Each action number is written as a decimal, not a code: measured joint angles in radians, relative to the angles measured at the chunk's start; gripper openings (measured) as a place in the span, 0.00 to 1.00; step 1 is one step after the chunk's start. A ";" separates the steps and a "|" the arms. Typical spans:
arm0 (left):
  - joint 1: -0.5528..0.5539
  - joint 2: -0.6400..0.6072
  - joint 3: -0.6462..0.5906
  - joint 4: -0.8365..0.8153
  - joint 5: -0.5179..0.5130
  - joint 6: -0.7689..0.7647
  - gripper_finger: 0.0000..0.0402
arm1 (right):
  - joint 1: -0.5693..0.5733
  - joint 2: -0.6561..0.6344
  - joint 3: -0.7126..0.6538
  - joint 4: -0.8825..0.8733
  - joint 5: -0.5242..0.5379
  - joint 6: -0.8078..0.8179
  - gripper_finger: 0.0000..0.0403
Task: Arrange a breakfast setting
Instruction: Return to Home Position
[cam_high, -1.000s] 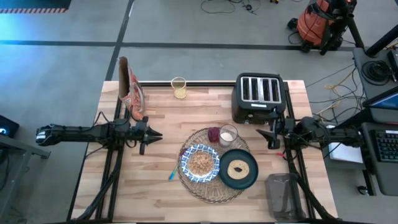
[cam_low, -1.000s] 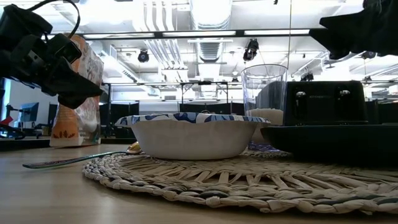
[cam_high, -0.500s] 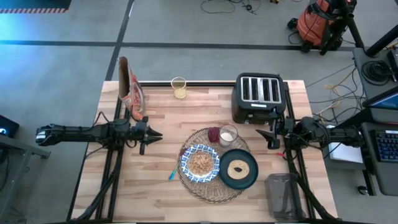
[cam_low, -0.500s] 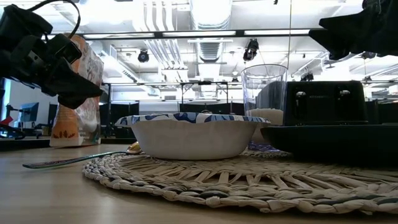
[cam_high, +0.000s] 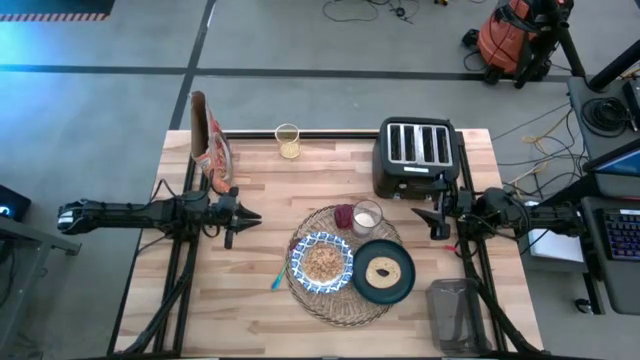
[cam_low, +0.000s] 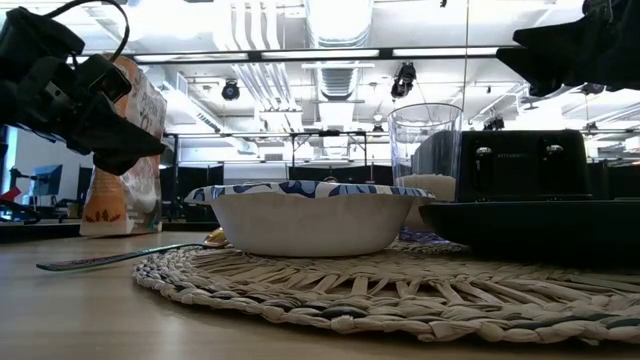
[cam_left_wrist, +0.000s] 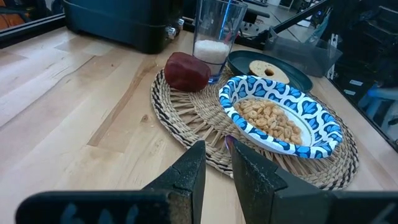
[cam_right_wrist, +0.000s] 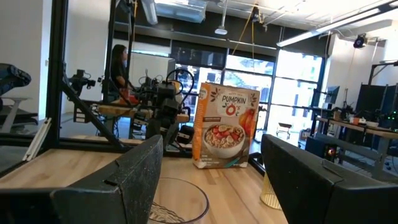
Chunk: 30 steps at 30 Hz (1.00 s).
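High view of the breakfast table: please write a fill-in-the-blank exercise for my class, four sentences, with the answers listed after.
The blue-and-white bowl on the placemat holds ____. The red ____ lies on the placemat beside the glass. The black toaster has ____ slots. In the high view the teal plate sits to the bowl's ____.
Answers: cereal; apple; four; right.
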 joint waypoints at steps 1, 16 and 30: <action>0.000 0.000 0.000 0.000 0.000 0.000 0.15 | 0.000 0.000 0.000 0.000 0.000 0.000 0.65; 0.000 0.000 0.000 0.000 0.000 0.000 0.15 | 0.000 0.000 0.000 0.000 0.000 0.090 0.65; 0.000 0.000 0.000 0.000 0.000 0.000 0.15 | 0.000 0.000 -0.001 0.000 0.000 0.114 0.65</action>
